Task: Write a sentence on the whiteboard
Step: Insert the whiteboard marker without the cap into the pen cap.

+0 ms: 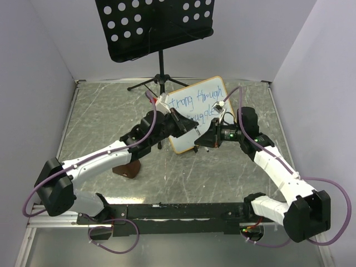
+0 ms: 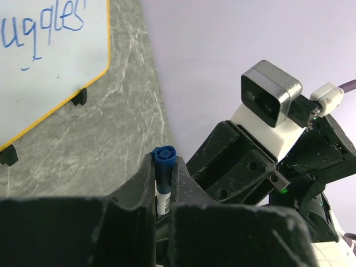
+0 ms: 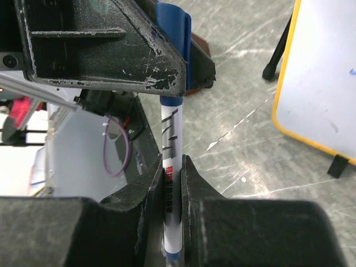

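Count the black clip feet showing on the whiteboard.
2, both on the whiteboard's orange-framed edge in the left wrist view: first foot by the rounded corner, second foot at the picture's left edge. Others may be hidden.

L pincer [image 2: 164, 179] & R pincer [image 3: 171, 184] both clamped on one pen [image 3: 169, 130].
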Robot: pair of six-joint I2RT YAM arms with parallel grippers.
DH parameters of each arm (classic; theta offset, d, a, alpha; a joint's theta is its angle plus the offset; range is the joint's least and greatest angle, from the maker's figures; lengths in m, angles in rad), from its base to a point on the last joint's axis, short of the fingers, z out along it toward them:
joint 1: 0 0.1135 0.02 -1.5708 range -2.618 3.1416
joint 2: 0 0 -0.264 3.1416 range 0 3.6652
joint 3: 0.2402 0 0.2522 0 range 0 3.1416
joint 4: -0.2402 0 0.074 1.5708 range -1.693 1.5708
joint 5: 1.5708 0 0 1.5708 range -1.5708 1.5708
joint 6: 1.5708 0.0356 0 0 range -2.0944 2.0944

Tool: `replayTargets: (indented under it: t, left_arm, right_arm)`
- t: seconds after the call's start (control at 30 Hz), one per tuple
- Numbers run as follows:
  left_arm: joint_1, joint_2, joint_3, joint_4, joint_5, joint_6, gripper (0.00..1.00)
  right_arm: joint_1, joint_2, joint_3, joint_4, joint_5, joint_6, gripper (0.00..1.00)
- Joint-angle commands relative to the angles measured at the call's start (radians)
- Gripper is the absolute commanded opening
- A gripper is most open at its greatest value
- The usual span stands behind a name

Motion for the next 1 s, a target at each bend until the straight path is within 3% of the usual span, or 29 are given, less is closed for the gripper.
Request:
replayTargets:
  t: [0.0,0.3,0.97]
  left_arm:
    - [-0.071,-0.016,-0.061,0.069,0.045,-0.091,0.01]
    - [-0.111,-0.003,-0.07,0.083,0.06,-0.117,0.01]
    - [-0.118,0.205,0.066,0.127,0.397,-0.122,0.01]
  right_arm:
    - [-0.01,0.045,0.067,0.062,-0.018,0.027,0.0]
    - [-0.034,0.111,0.092,0.091,-0.028,0.059,0.0]
    - [-0.157,0.172,0.107,0.107,-0.044,0.047,0.0]
